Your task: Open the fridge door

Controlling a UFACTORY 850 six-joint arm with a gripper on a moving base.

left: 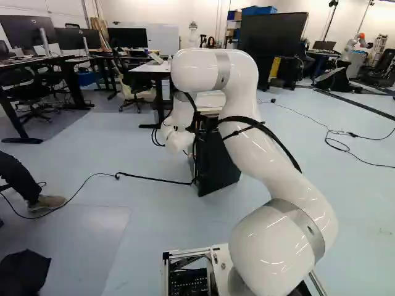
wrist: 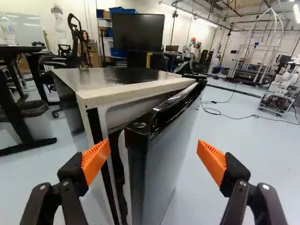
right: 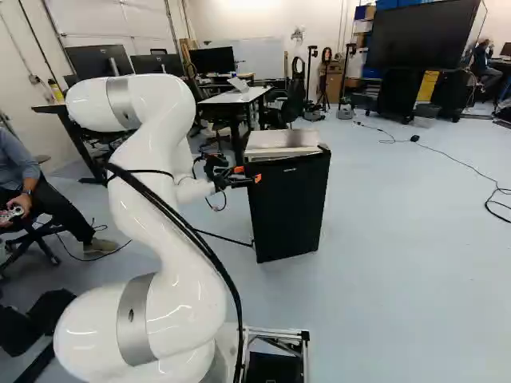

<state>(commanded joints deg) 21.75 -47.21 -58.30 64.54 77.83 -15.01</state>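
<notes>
The fridge (right: 267, 227) stands on the smooth, pale floor (right: 407, 263), at one o'clock from the arm's foot in the right base view; it is a black upright box, with a rough-looking dark top (wrist: 112, 78) and a smooth off-white rim (wrist: 93, 99); its flat door (wrist: 161, 161) is ajar, a narrow wedge of gap showing behind it; a shiny, moulded black strip (wrist: 176, 105) caps the door. The tool (right: 247, 174) is spread wide, its ribbed orange pads (wrist: 96, 159) facing each other; the door's near corner lies at twelve o'clock from the tool (wrist: 153, 145), between the lines of the two pads; the arm (right: 164, 199) has rounded, glossy white segments with grey bands, and bendy black hoses (right: 192, 231) run along it; beyond the fridge, near twelve, is a flat black screen (wrist: 138, 32); another robot (wrist: 280, 91) stands at two.
</notes>
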